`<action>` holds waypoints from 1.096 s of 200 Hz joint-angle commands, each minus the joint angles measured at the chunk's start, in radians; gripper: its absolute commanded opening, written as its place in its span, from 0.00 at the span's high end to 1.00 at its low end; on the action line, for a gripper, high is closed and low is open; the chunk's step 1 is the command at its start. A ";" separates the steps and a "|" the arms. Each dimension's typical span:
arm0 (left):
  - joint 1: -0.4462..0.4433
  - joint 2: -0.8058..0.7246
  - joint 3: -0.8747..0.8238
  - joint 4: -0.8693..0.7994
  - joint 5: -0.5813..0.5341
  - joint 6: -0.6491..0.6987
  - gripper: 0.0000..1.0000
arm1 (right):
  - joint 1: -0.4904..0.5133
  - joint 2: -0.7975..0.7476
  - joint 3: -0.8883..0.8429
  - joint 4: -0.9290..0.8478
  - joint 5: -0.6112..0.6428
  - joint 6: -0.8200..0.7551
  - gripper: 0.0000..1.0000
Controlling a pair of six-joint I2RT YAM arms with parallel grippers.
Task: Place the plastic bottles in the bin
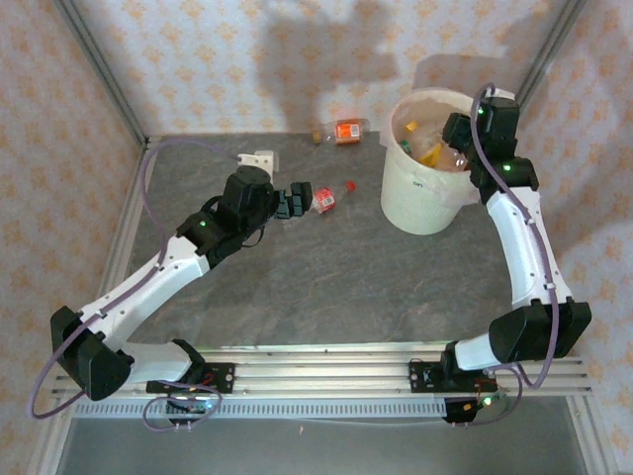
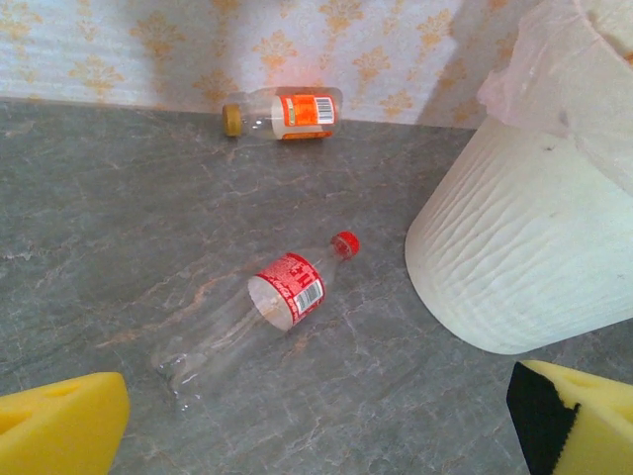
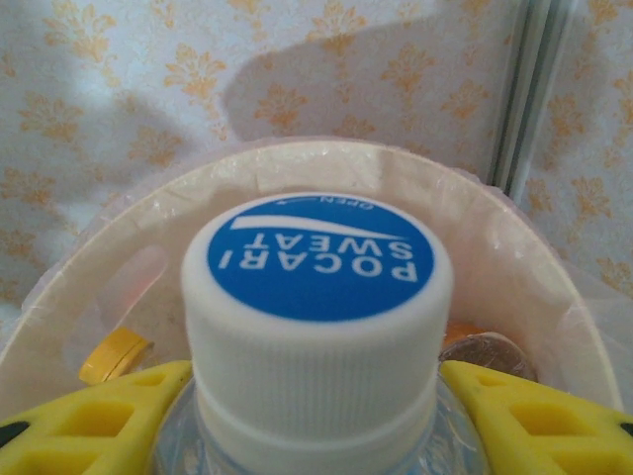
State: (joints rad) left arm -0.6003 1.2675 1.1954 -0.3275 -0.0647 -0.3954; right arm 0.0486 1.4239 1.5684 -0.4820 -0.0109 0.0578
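The bin (image 1: pixel 425 203) stands at the far right of the table (image 1: pixel 326 287). My right arm (image 1: pixel 524 237) climbs from its base, folds at the elbow and reaches over the bin's rim. My left arm (image 1: pixel 168 262) stretches high toward the middle of the table.

My right gripper (image 1: pixel 450 141) hangs above the bin's opening, jaws closed on the neck of a white-capped bottle (image 3: pixel 316 297). That bottle's body is cut off below my wrist view.

My left gripper (image 1: pixel 297 201) is spread wide and holds nothing. It sits high above the base of a red-labelled bottle (image 1: pixel 324 198) lying on its side, and they do not touch. An orange-labelled bottle (image 1: pixel 344 132) lies by the back wall. The bin's wall mostly hides the bottles inside it.
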 commanded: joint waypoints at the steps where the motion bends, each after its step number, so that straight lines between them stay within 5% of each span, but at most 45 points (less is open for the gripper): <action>1: 0.008 0.003 0.003 -0.010 -0.030 -0.012 0.00 | -0.006 -0.004 0.004 -0.070 0.021 0.010 0.57; 23: 0.010 0.004 0.001 -0.016 -0.039 -0.008 0.00 | -0.006 0.000 0.021 -0.146 0.070 0.032 0.53; 71: 0.011 0.000 0.000 -0.024 -0.051 -0.009 0.00 | -0.006 -0.027 -0.010 -0.154 0.188 -0.005 0.00; 130: 0.011 0.005 -0.006 -0.019 -0.051 -0.025 0.00 | -0.006 -0.039 0.014 -0.139 0.148 -0.041 0.01; 191: 0.013 0.005 -0.010 -0.024 -0.056 -0.021 0.00 | -0.006 0.031 0.138 -0.299 -0.225 0.006 0.01; 219: 0.014 0.008 -0.014 -0.022 -0.054 -0.025 0.00 | -0.006 0.068 0.130 -0.343 -0.246 0.043 0.01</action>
State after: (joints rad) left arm -0.5995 1.2678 1.1954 -0.3336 -0.0875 -0.4034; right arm 0.0486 1.4559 1.6997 -0.7315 -0.1646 0.0605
